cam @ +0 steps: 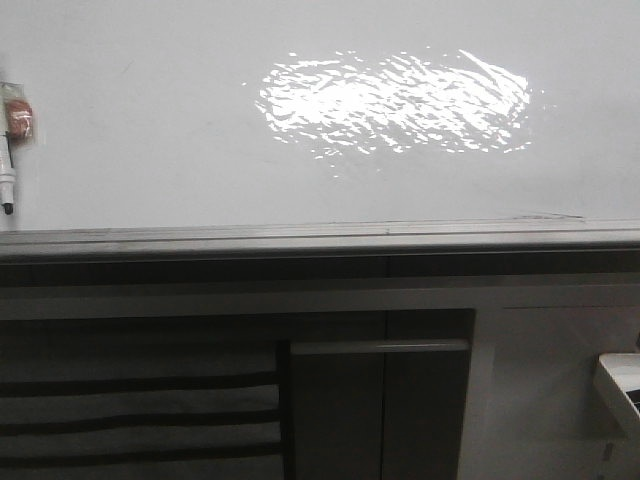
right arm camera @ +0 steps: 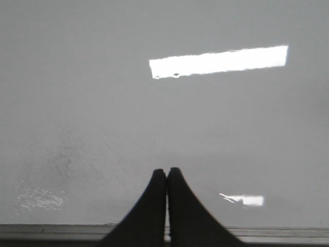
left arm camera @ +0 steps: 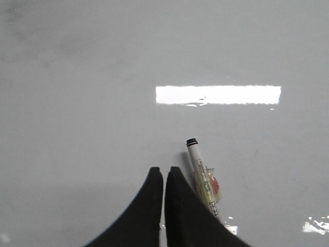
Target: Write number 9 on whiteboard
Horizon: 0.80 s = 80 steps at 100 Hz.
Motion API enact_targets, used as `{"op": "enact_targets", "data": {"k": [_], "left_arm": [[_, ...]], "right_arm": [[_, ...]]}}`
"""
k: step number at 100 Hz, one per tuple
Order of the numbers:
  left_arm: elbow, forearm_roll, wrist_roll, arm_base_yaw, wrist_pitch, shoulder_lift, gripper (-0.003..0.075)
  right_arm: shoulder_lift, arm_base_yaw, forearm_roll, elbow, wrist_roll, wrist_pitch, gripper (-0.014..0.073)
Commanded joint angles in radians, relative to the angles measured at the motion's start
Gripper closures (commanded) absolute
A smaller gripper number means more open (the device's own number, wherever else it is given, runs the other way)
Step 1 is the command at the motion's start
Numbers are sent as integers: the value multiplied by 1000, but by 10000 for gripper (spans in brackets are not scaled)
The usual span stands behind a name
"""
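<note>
The whiteboard (cam: 150, 130) fills the upper front view, glossy white with a rippled glare patch (cam: 395, 100) and a grey ledge (cam: 300, 238) along its near edge. No number 9 or other stroke shows on it. A white marker (cam: 8, 170) with a black tip and a reddish wrapped bit lies at the board's far left. In the left wrist view my left gripper (left arm camera: 164, 170) is shut and empty, with the marker (left arm camera: 198, 164) lying just beside one finger. My right gripper (right arm camera: 167, 171) is shut and empty over bare board (right arm camera: 77, 103) near the ledge (right arm camera: 51, 230). Neither gripper shows in the front view.
Dark cabinet fronts (cam: 380, 400) with slatted drawers (cam: 140, 410) stand below the ledge. A white object (cam: 622, 385) sticks in at the lower right. Ceiling-light reflections (left arm camera: 218, 94) show on the board.
</note>
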Motion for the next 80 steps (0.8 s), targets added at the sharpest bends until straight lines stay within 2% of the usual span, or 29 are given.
{"op": "enact_targets", "data": {"k": [1, 17, 80], "left_arm": [[-116, 11, -4, 3, 23, 101, 741], [-221, 37, -2, 3, 99, 228, 741], [-222, 31, -2, 3, 102, 301, 741]], "right_arm": [[88, -8, -58, -101, -5, 1, 666], [189, -8, -83, -168, -5, 45, 666], [215, -8, -83, -170, -5, 30, 666]]}}
